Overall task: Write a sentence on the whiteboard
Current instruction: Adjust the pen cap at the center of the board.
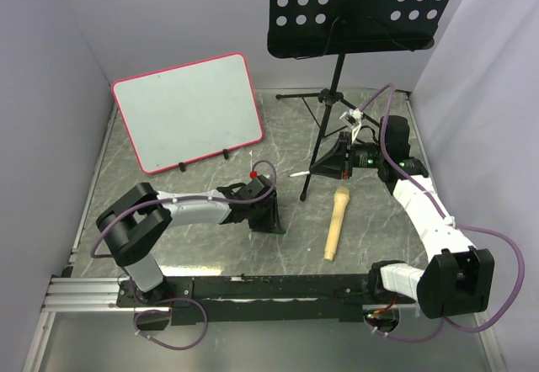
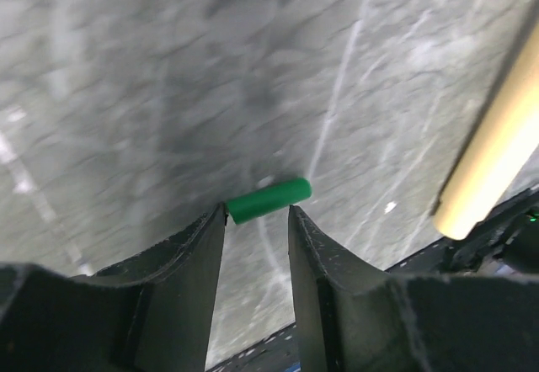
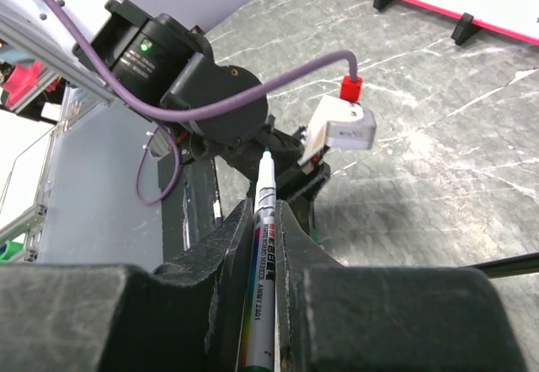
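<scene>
Right gripper (image 3: 264, 210) clamped on uncapped marker (image 3: 266, 178), tip forward for writing | left gripper (image 2: 257, 212) half-open, empty, green cap (image 2: 269, 200) lying at its tips | whiteboard (image 1: 189, 111) propped, blank.

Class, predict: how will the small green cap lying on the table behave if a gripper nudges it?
The green cap is a cylinder on its side, so it would probably roll. Small and plastic-looking, it seems light and may skid away.

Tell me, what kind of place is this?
Probably a robot lab's test booth. A left arm and a right arm are bolted to a rail at the table edge, plain walls box it in, and a whiteboard and a music stand are set out like props.
</scene>
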